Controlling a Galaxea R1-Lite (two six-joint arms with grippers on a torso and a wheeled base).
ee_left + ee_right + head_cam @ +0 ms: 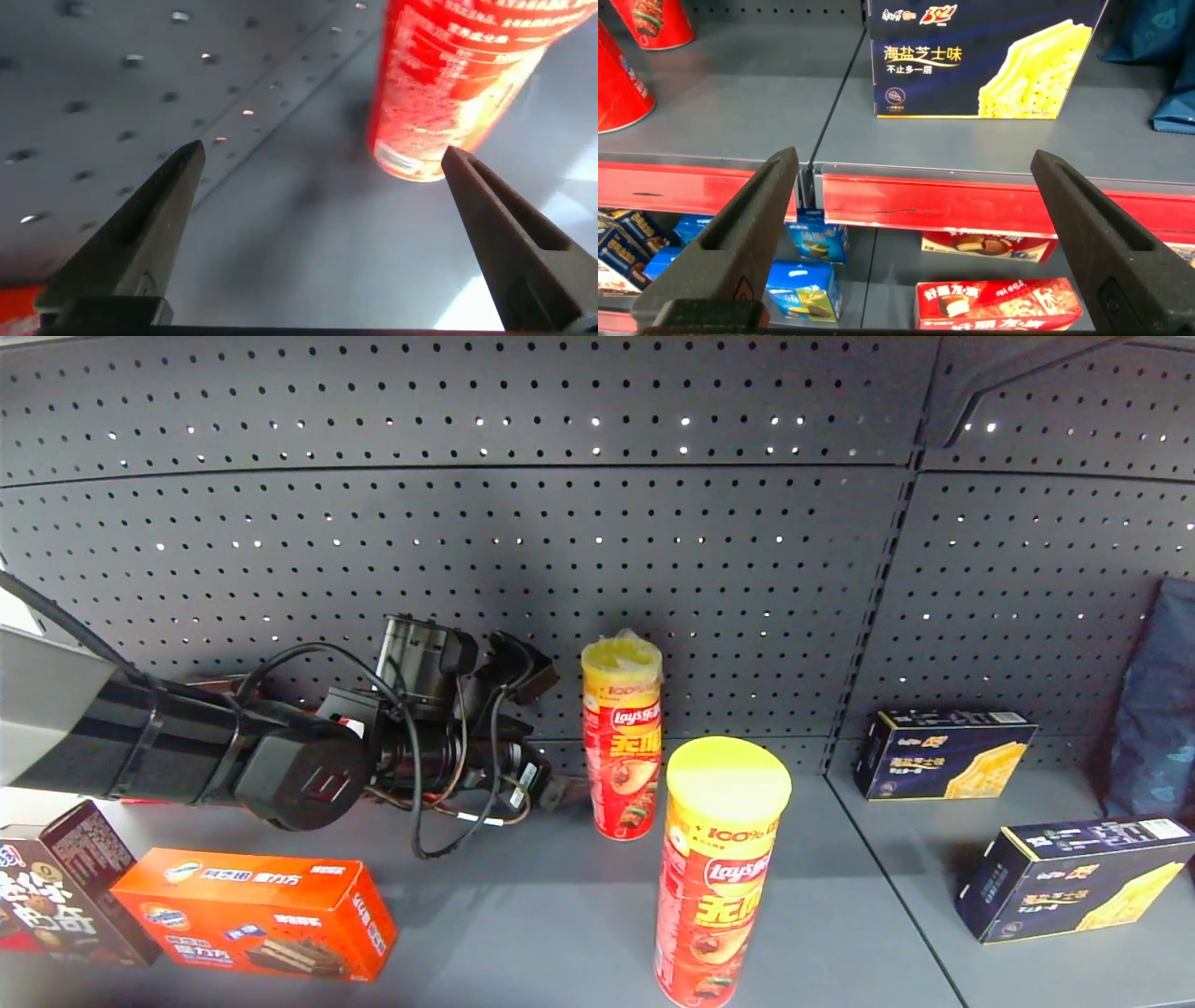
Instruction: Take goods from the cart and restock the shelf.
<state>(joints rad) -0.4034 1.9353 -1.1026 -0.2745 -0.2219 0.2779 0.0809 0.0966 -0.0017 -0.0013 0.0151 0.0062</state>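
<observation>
Where stocked: far chip can [622, 737], upright on shelf [523, 896] by back panel [467, 523]
Bearing from left gripper [322, 154]: just right, not touching
Long axis: vertical
Jaw state: spread wide, empty
Nearer arm: left
Right gripper [915, 159]: wide, empty

The left gripper [322, 154] gapes wide, the red can [448, 75] apparently just beyond it.

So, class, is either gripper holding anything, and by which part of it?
Nothing is held. The left gripper and right gripper are both open and empty.
</observation>
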